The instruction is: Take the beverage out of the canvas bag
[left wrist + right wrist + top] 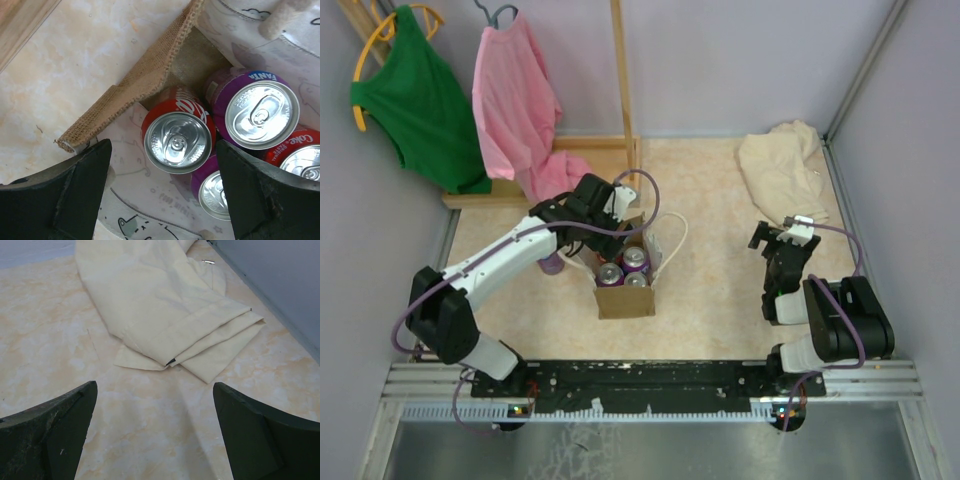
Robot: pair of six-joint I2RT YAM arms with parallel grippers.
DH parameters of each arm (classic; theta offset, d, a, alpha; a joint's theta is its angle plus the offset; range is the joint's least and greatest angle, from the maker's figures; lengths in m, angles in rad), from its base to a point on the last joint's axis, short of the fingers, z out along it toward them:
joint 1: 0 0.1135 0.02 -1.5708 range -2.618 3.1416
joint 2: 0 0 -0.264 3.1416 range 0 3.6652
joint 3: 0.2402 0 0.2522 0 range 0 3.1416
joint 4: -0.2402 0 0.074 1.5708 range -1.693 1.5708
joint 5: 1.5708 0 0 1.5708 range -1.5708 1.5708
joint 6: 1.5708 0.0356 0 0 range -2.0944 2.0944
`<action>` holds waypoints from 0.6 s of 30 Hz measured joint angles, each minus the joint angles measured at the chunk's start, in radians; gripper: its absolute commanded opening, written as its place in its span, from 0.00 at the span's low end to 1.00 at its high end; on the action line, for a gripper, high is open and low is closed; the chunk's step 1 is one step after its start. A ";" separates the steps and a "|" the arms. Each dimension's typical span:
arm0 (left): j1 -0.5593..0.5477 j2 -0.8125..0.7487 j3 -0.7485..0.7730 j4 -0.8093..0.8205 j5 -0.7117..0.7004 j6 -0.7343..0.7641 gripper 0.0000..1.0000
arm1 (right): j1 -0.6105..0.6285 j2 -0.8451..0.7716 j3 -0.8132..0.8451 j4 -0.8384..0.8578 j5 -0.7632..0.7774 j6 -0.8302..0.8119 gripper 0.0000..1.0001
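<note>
At far left, a purple can [552, 263] stands on the table [720, 295] outside the canvas bag [625, 300], beside my left arm. My left gripper [162, 160] hangs over the bag's open mouth with its jaws spread and holding nothing, one either side of a red cola can [177, 142] that stands upright inside. Just right of it, a purple Fanta can [260, 112] is packed close, with more cans beyond. I judge this to be the reach before the grasp. The next move calls for me to lower straight down, keep clear of the burlap edge [145, 75] and the neighbouring can, close on the red can and lift it out. At right, my right gripper [155, 405] is also spread and holds nothing, well apart from the bag, over bare table near a folded cream cloth [165, 305].
</note>
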 measured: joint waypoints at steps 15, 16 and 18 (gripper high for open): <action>0.017 0.059 -0.026 0.050 0.108 0.043 0.84 | 0.000 0.000 0.000 0.000 0.000 0.000 0.99; 0.017 0.061 -0.027 0.051 0.108 0.043 0.84 | 0.000 0.000 0.000 0.000 0.000 0.000 0.99; 0.018 0.063 -0.032 0.052 0.108 0.043 0.85 | 0.000 0.000 0.000 0.000 0.000 0.000 0.99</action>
